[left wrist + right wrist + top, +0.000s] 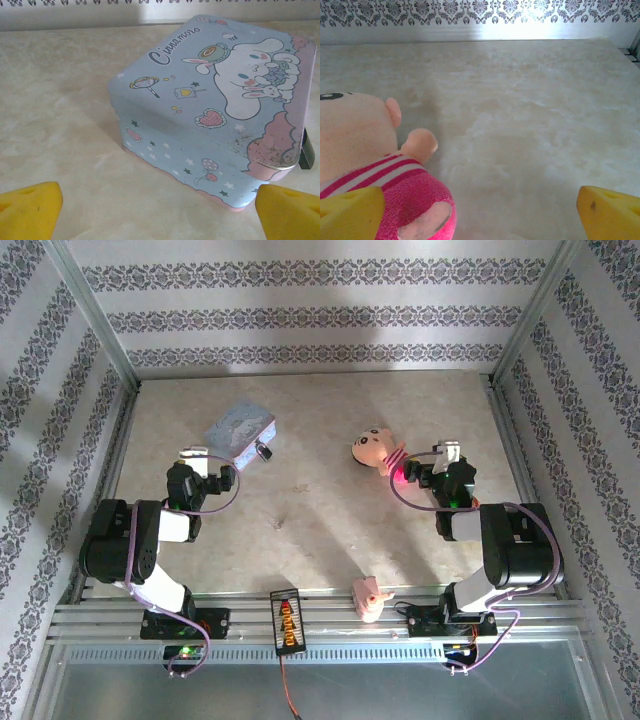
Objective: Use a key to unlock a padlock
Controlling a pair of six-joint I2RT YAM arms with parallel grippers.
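On the table (300, 530) the tin (240, 428) sits left of centre, the padlock (264, 452) at its right near corner — the doll (374, 448) lies well apart to the right, a small figure (368, 598) at the near edge.

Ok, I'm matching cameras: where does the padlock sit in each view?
Top external: padlock at the pale blue tin's right corner.
Left wrist: a dark sliver at the right edge, behind the tin.
Right wrist: faces the pink doll.
Shared landmark: the tin.

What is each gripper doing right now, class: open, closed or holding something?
Left gripper: open, holding nothing.
Right gripper: open, holding nothing.
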